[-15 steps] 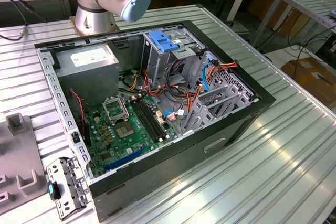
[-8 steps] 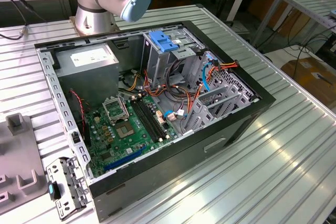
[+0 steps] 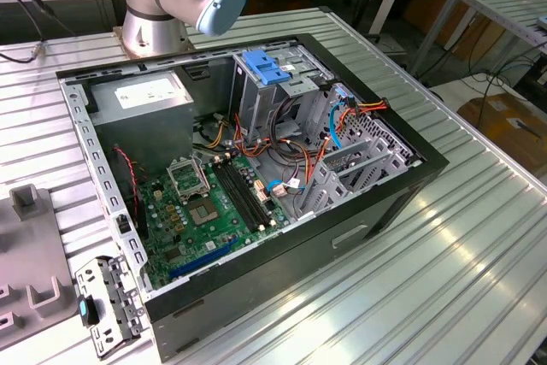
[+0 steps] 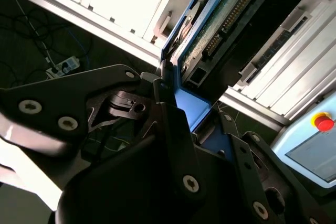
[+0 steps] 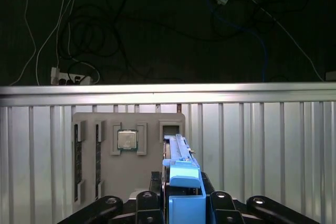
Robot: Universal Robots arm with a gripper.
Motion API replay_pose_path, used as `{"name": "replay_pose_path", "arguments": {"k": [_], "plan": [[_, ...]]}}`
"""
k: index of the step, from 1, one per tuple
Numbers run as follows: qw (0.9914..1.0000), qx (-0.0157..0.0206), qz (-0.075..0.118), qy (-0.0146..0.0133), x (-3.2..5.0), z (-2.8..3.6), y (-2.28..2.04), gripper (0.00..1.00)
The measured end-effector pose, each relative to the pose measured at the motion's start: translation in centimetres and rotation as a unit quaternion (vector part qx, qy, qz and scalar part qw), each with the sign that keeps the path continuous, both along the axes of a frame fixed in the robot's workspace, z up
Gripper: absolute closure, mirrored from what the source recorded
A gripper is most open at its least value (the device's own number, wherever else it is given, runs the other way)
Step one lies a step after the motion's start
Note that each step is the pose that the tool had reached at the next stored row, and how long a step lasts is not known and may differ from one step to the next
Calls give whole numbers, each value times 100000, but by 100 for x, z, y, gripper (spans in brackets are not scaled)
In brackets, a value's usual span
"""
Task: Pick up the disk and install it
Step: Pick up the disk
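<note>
In both wrist views my gripper [image 4: 178,116] is shut on the disk. The second wrist view shows the disk [image 4: 212,27] edge-up, with its green circuit-board side and a blue side rail between the black fingers [image 4: 170,145]. In the first wrist view the disk [image 5: 181,153] is seen edge-on with its blue rail end toward the camera, and my gripper [image 5: 182,205] clamps it from both sides. It hangs above a grey fixture plate [image 5: 100,166] on the ribbed metal table. The open computer case [image 3: 402,190] lies on its side in the exterior view.
Inside the case are a green motherboard [image 3: 214,203], a grey power-supply box [image 3: 141,96], a drive cage with a blue latch [image 3: 265,70] and loose cables. The fixture plate holds a processor chip [image 5: 126,140]. A metal bracket [image 3: 107,305] lies left of the case. The arm's base [image 3: 154,6] stands behind it.
</note>
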State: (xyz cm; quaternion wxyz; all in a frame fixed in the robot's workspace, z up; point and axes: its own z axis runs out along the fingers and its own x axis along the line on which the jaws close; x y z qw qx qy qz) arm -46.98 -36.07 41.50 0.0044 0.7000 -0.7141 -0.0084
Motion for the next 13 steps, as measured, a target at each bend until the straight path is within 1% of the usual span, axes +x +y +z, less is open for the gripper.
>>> {"name": "replay_pose_path", "arguments": {"k": [4,11,13], "plan": [[100000,-2,-1,1,0,38,0,63],[100000,0,1,1,0,82,0,63],[100000,0,0,0,0,109,0,63]]}}
